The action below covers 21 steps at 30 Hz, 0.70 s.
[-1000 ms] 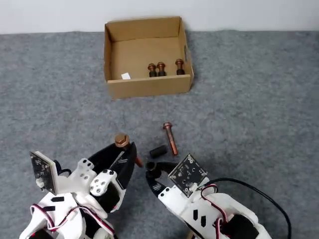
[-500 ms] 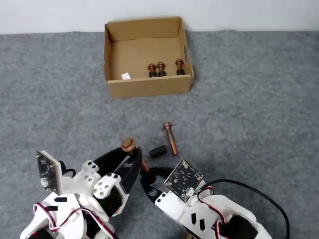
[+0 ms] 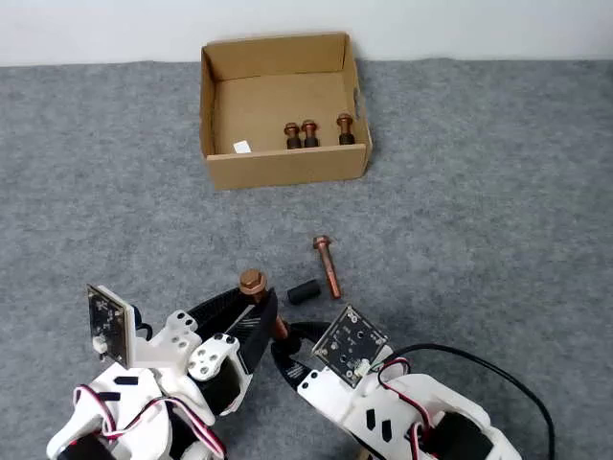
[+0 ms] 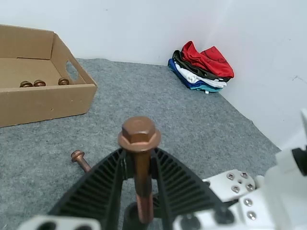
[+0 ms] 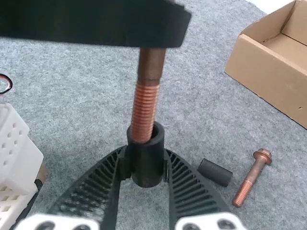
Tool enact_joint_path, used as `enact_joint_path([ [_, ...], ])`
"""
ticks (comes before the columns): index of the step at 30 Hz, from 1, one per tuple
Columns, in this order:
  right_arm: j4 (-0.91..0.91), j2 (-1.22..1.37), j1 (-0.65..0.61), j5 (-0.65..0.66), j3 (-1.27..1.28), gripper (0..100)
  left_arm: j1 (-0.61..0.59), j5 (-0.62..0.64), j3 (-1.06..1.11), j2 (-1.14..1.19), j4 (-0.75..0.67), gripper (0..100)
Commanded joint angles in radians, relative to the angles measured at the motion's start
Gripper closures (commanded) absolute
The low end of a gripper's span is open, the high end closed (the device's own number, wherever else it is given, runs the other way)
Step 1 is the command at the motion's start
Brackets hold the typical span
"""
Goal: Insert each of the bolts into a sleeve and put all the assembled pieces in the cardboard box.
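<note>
My left gripper [image 3: 261,309] [image 4: 139,165] is shut on a copper bolt [image 4: 140,163] [image 3: 255,285], held upright with its hex head on top. Its threaded tip [image 5: 144,117] sits in the mouth of a black sleeve [image 5: 145,158], on which my right gripper [image 5: 144,165] [image 3: 285,347] is shut just below. A loose copper bolt [image 3: 329,267] [image 5: 251,176] and a loose black sleeve [image 3: 304,291] [image 5: 215,171] lie on the grey carpet beyond both grippers. The cardboard box [image 3: 283,168] at the back holds three assembled pieces [image 3: 310,133].
Grey carpet covers the whole floor, with open room on both sides of the box. A pile of folded clothes [image 4: 201,67] lies in the room's corner against the white wall. A black cable [image 3: 479,362] trails from the right arm.
The left gripper has carried its bolt rightward and toward the front edge, and the right gripper has drawn back, so the bolt's tip now stands in the held sleeve.
</note>
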Motion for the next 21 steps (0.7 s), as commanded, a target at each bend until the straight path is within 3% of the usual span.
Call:
enact_joint_path([
  [1, -0.027, -0.010, -0.012, 0.009, -0.012, 99.0, -0.002, -0.002, 0.004, 0.009, -0.020, 100],
  [11, -0.027, -0.010, -0.012, 0.009, -0.012, 99.0, -0.063, -0.002, 0.030, 0.009, -0.032, 100],
  [16, -0.027, -0.010, -0.012, 0.009, -0.012, 99.0, 0.052, -0.003, 0.025, 0.012, 0.029, 100],
  [21, -0.027, -0.010, -0.012, 0.008, -0.009, 99.0, 0.083, -0.087, 0.024, 0.012, 0.127, 100],
])
